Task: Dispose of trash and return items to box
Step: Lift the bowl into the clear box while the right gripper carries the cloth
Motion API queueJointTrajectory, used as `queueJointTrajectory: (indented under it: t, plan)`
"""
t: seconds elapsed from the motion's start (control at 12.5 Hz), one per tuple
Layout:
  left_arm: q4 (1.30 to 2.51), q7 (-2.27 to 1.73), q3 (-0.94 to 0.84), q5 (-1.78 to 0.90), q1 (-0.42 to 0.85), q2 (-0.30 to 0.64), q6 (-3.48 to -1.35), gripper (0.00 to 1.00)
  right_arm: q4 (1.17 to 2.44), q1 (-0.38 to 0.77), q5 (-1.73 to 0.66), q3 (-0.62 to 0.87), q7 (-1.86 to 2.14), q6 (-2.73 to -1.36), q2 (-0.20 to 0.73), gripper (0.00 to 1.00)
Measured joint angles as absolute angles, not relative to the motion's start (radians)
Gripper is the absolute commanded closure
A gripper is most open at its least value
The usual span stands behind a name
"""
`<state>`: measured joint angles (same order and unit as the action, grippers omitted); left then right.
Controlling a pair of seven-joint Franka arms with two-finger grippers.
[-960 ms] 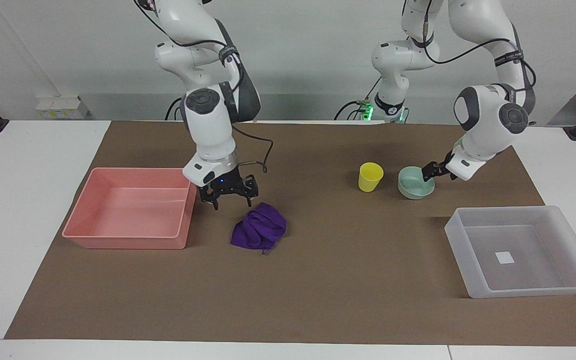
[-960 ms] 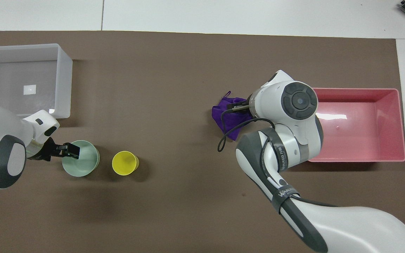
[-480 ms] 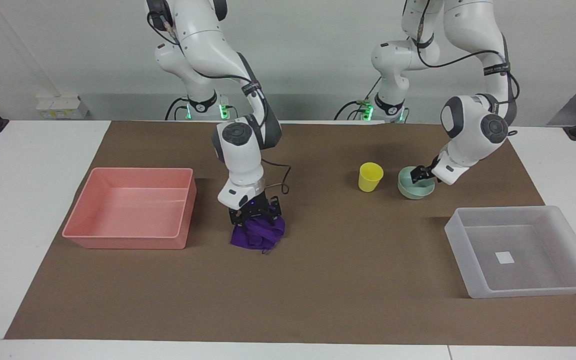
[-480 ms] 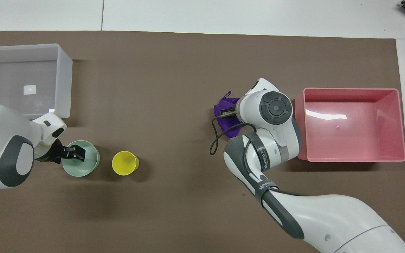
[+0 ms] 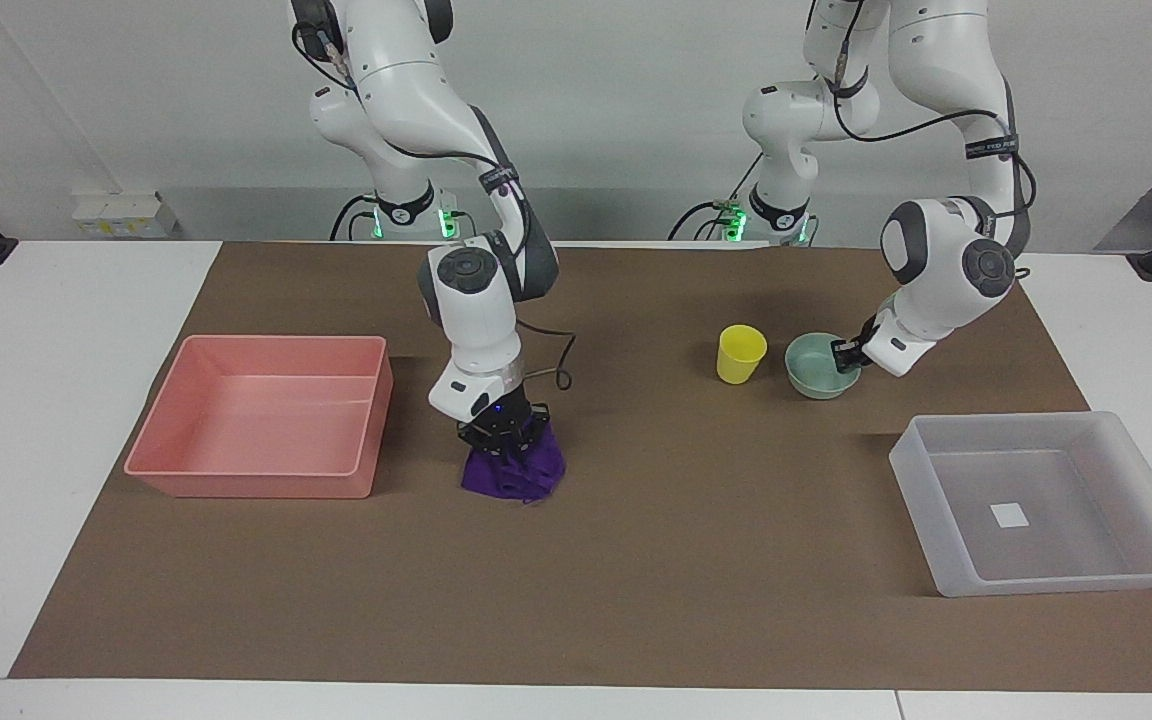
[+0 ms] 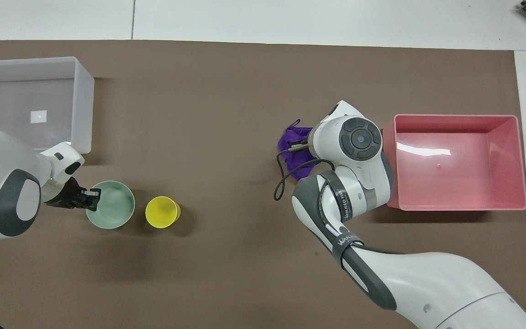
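Note:
The purple cloth (image 5: pixel 514 472) lies bunched on the brown mat beside the pink tray; it also shows in the overhead view (image 6: pixel 289 147). My right gripper (image 5: pixel 508 440) is down on the cloth's top and shut on it, and the fabric rises to a peak in the fingers. The arm's wrist hides this gripper in the overhead view. The mint-green bowl (image 5: pixel 816 367) (image 6: pixel 111 211) stands next to the yellow cup (image 5: pixel 740 353) (image 6: pixel 163 212). My left gripper (image 5: pixel 844 353) (image 6: pixel 90 198) is shut on the bowl's rim, on the side away from the cup. The translucent box (image 5: pixel 1086 545) (image 6: pixel 16 98) holds nothing.
The pink tray (image 5: pixel 256 412) (image 6: pixel 459 183) sits toward the right arm's end of the table and holds nothing. The brown mat (image 5: pixel 696 560) covers the middle of the white table. A black cable loops from the right wrist.
The right gripper came down from beside the tray onto the cloth and shut on it, bunching it. The left gripper closed on the bowl's rim, and the bowl slid slightly toward the cup.

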<state>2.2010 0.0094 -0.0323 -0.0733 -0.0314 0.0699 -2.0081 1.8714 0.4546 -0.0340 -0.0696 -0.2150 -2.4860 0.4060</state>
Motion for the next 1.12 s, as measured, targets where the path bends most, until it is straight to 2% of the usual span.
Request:
queueJointTrajectory:
  t: [0.24, 0.56, 0.88, 1.12]
  plan:
    - [2.068, 0.009, -0.026, -0.074, -0.047, 0.068, -1.858, 1.00, 1.817, 0.454, -0.034, -0.071, -0.271, -2.376, 0.378, 1.00]
    - [1.787, 0.011, -0.022, -0.075, -0.110, 0.081, -1.701, 1.00, 1.749, 0.451, -0.034, -0.080, -0.383, -2.256, 0.305, 1.00]
    - [1.495, 0.016, -0.019, -0.075, -0.213, 0.247, -1.655, 1.00, 1.687, 0.399, -0.034, -0.088, -0.422, -2.082, 0.201, 1.00]
    - [1.395, 0.022, -0.019, -0.075, -0.273, 0.388, -1.766, 1.00, 1.672, 0.321, -0.033, -0.088, -0.419, -1.984, 0.096, 1.00]
